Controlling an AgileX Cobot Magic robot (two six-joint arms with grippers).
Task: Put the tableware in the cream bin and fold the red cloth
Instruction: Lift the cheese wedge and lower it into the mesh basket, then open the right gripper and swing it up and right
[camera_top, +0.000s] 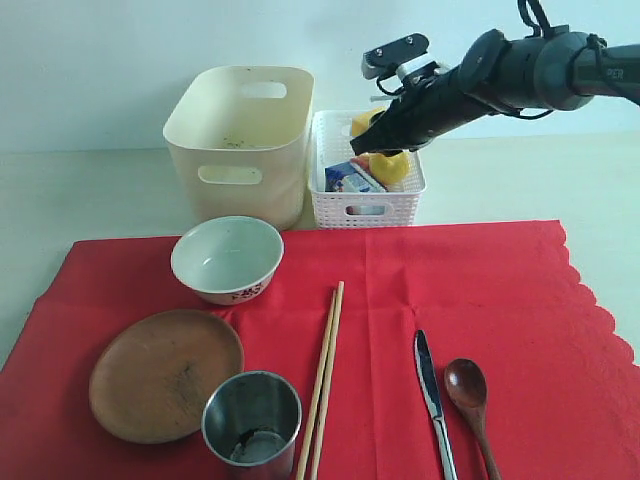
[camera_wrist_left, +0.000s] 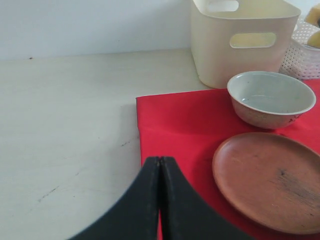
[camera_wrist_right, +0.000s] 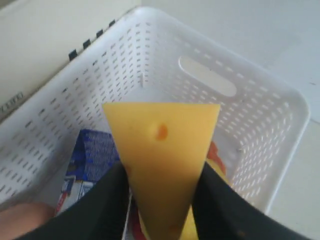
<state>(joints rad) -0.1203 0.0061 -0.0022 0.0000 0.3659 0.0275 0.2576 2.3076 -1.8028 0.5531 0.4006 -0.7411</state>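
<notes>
Bin (camera_top: 238, 208): surface's back edge, just beside basket.
Basket (camera_top: 365, 209): holds carton (camera_top: 348, 179).
Right gripper (camera_wrist_right: 161, 172): clamped on cheese (camera_wrist_right: 162, 135) above basket.
Left gripper (camera_wrist_left: 159, 162): fingers pressed together.

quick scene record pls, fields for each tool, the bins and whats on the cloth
left tool: shut, empty, by the edge of the cloth
right tool: shut on cheese, over the basket
cream bin: no tableware seen inside
basket: holds a carton
on cloth: bowl, plate, cup, chopsticks, knife, spoon
cloth: spread flat, unfolded
</notes>
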